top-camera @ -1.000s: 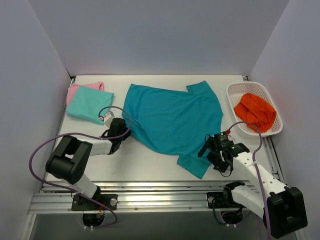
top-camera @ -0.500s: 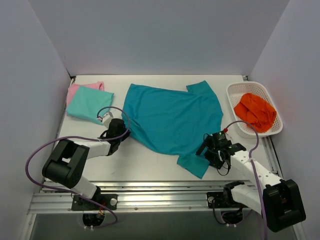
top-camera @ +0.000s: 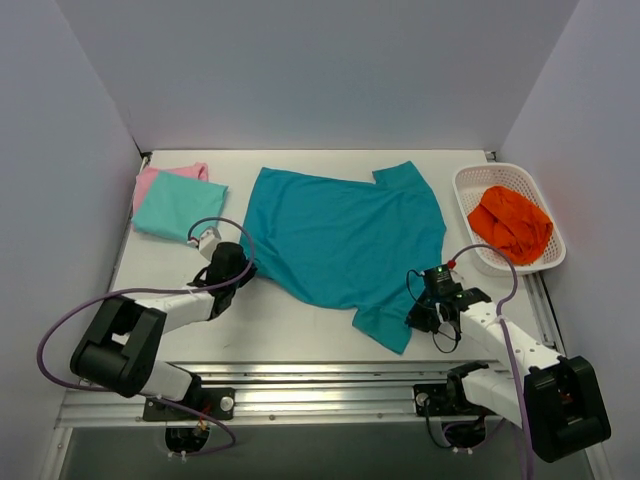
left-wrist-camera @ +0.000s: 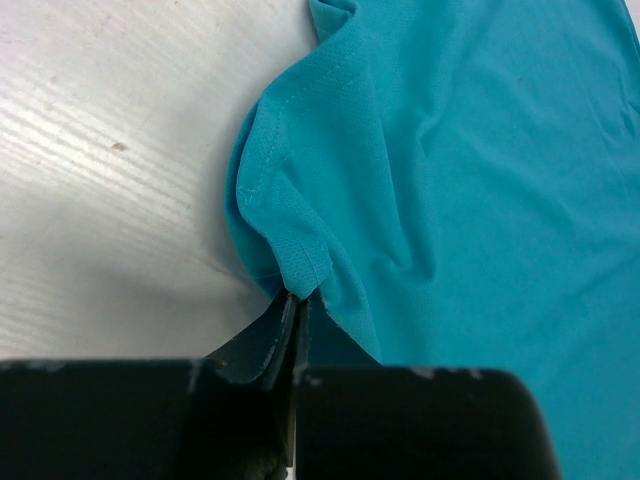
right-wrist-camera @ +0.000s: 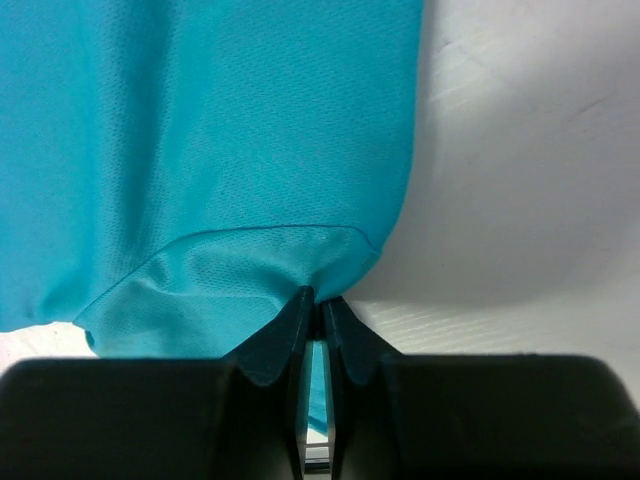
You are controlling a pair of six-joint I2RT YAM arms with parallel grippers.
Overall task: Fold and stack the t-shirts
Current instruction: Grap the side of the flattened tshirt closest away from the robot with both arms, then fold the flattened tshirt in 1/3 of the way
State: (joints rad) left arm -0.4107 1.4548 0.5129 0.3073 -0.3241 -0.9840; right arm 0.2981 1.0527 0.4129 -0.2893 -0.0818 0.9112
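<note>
Three t-shirts lie on the white table [top-camera: 300,325]: a deep teal t-shirt [top-camera: 345,240] spread open across the middle, and, at the far left corner, a folded aqua-mint t-shirt [top-camera: 178,207] resting on top of a folded pink t-shirt [top-camera: 152,180], whose edge shows along the far side. The left gripper [top-camera: 240,272] sits at the teal shirt's left edge, its jaws pressed together on a small raised fold of the stitched hem, which bunches up just ahead of the fingers [left-wrist-camera: 250,350]. The right gripper [top-camera: 418,318] is at the near right corner of the same shirt, beside the flap that points toward the arm bases. Its fingers [right-wrist-camera: 280,340] are pinched onto the cloth's edge, with a sliver of teal showing between them and the sleeve seam running across the fabric just in front. A white lattice basket [top-camera: 462,195] stands at the right side of the table, apart from the shirt, holding a crumpled orange cloth [top-camera: 510,222].
</note>
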